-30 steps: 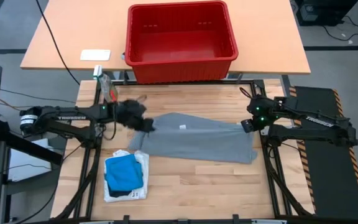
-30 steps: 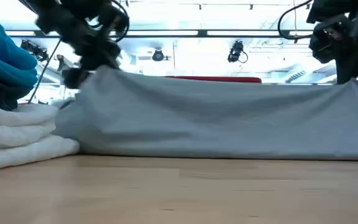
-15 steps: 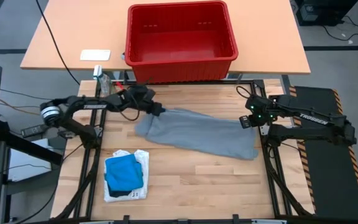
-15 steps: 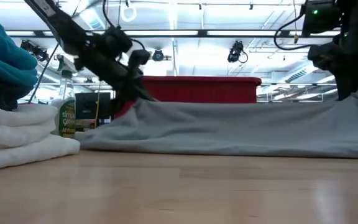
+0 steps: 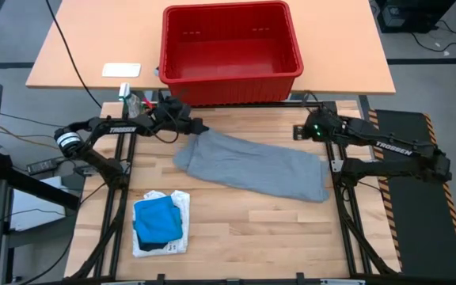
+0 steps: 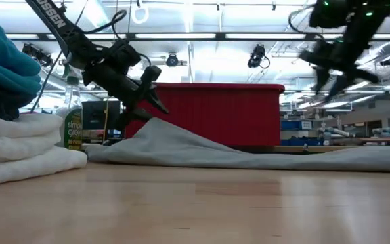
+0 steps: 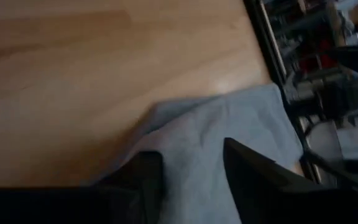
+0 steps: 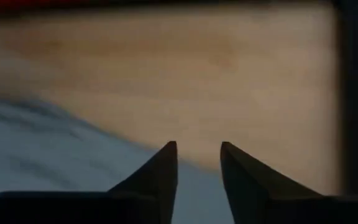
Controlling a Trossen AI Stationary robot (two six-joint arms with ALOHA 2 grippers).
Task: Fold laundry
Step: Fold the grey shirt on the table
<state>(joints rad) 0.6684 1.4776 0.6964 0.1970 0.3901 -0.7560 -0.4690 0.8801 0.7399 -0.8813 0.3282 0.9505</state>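
Both jaws now spread, grey garment (image 5: 252, 165) dropped with its left end still peaked, red basket (image 5: 229, 77) empty

You have one grey garment (image 5: 252, 166) spread out, one folded stack (image 5: 161, 223) of laundry, one red basket (image 5: 229, 49), and two arms.

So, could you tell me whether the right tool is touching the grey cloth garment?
Apart: the low view shows the right tool raised clear above the grey cloth garment.
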